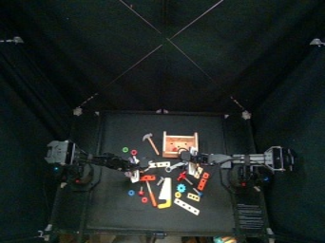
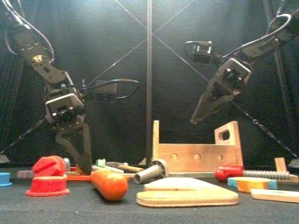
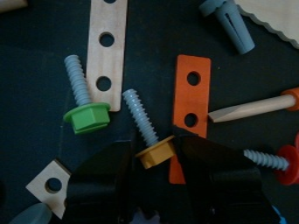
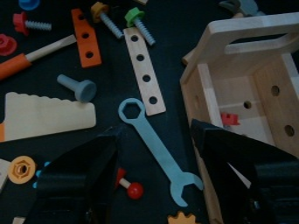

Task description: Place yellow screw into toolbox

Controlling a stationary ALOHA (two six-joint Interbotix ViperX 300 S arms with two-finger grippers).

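Jaws of the left gripper (image 3: pixel 156 171) straddle the yellow screw (image 3: pixel 145 131) lying on the bench (image 3: pixel 35 87) — not yet closed on it — while the right gripper (image 4: pixel 152 153) hangs open beside the toolbox (image 4: pixel 251 74).

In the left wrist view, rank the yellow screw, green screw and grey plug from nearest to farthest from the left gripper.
1. Yellow screw: its head sits right at the left gripper's open jaws.
2. Green screw: off to one side, beside the pale holed strip.
3. Grey plug: farthest, at the opposite corner of the view.
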